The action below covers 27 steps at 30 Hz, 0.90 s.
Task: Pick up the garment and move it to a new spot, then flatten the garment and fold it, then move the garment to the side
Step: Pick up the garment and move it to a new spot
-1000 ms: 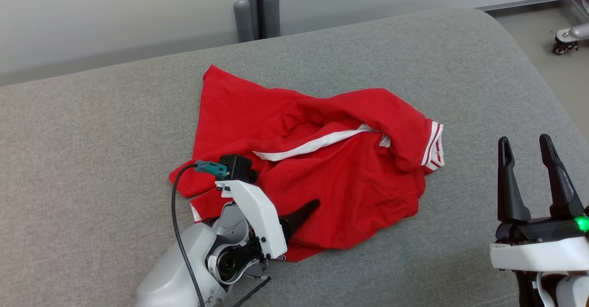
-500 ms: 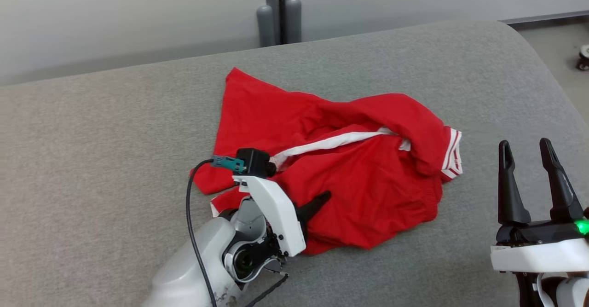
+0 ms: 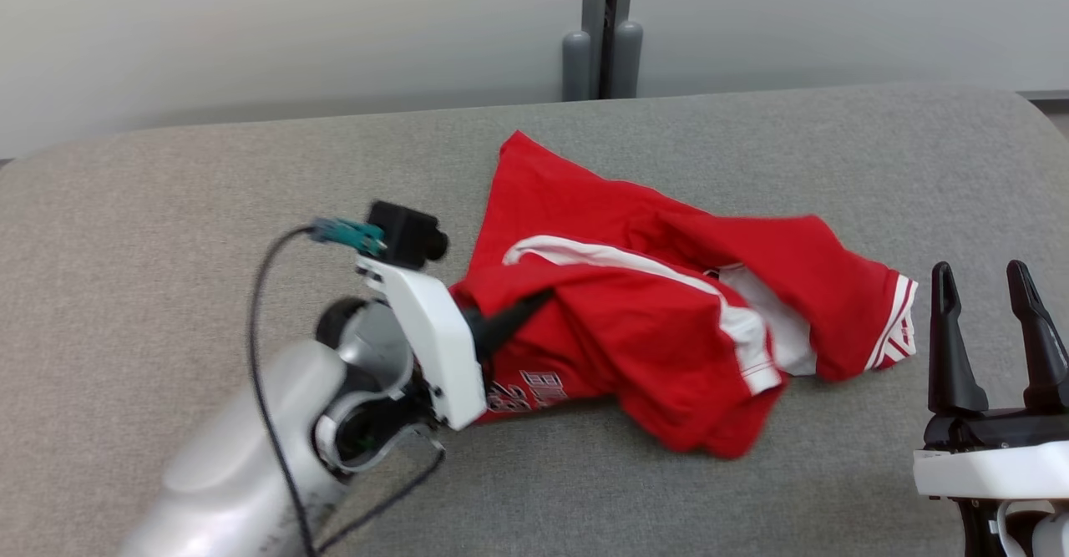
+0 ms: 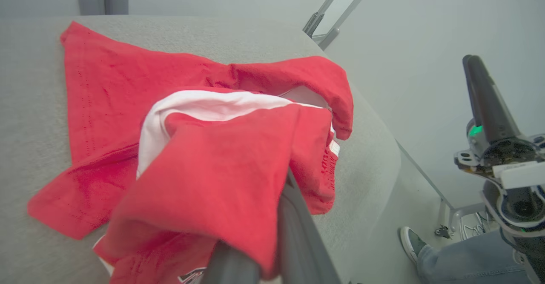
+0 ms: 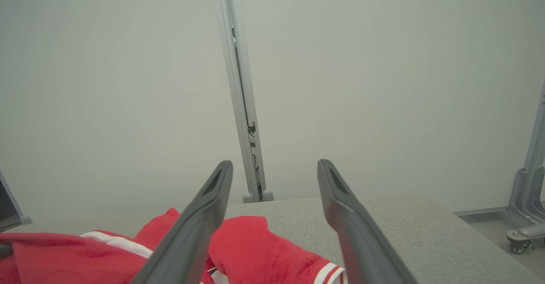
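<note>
A red garment (image 3: 668, 323) with white stripes lies crumpled on the grey padded surface (image 3: 167, 206). My left gripper (image 3: 534, 300) is shut on the garment's near left edge and holds that part raised, so the cloth drapes over toward the right. In the left wrist view the red cloth (image 4: 213, 169) wraps over my fingers (image 4: 298, 241), hiding their tips. My right gripper (image 3: 981, 269) stands open at the lower right, just beyond the striped cuff and apart from it. The right wrist view has the open gripper (image 5: 274, 164) above the garment (image 5: 255, 245).
A grey post (image 3: 603, 31) stands against the pale wall behind the surface. The surface's rounded right edge drops to the floor, where a wheeled metal frame (image 5: 523, 233) stands. A person's shoe (image 4: 411, 243) and jeans leg (image 4: 464, 262) are beside the surface's near right.
My left gripper has shut on the garment and raised its near edge up and left, turning cloth over. The head camera has turned, shifting the whole picture right. The right gripper stays open.
</note>
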### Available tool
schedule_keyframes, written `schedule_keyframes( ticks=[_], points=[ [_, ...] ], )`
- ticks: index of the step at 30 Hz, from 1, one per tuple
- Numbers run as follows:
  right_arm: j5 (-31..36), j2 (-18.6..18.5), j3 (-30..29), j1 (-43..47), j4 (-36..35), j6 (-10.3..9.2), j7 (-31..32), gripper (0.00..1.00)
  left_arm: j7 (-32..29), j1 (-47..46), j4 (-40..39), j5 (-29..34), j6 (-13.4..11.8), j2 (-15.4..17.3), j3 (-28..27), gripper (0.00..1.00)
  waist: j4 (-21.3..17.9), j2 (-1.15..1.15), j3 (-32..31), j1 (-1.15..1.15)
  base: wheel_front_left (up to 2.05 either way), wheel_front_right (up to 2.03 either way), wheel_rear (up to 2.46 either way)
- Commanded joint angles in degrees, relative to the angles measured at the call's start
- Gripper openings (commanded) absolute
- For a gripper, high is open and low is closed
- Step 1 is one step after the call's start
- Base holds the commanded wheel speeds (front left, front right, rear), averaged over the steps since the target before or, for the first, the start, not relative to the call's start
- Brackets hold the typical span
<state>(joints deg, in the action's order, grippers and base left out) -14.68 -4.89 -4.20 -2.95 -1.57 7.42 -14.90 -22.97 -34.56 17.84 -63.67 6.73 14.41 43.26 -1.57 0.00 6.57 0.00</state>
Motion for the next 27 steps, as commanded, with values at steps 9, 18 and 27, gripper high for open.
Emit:
schedule_keyframes(
  ticks=[9, 18, 27],
  points=[
    [-0.44, -0.58, -0.13, 0.92, -0.16, 0.13, -0.32, 1.00, -1.77, -4.91, -18.63, -0.86, -8.11, 14.11, -12.02, 0.00, 1.76, 0.00, -0.95, 0.00, 0.00, 0.00, 0.00],
    [-0.52, -0.68, 0.22, 0.86, -0.63, 0.13, -0.32, 1.00, -1.45, -5.19, -14.47, 0.27, -13.42, 24.16, -20.31, 0.00, 0.90, 0.00, -0.62, 0.00, 0.00, 0.00, 0.00],
    [-0.73, -0.78, 1.43, -0.14, -0.78, 0.13, -0.32, 1.00, 1.60, -4.31, 1.54, -3.65, -12.06, 28.31, -27.61, 0.00, -0.17, 0.00, 1.53, 0.00, 0.00, 0.00, 0.00]
  ],
)
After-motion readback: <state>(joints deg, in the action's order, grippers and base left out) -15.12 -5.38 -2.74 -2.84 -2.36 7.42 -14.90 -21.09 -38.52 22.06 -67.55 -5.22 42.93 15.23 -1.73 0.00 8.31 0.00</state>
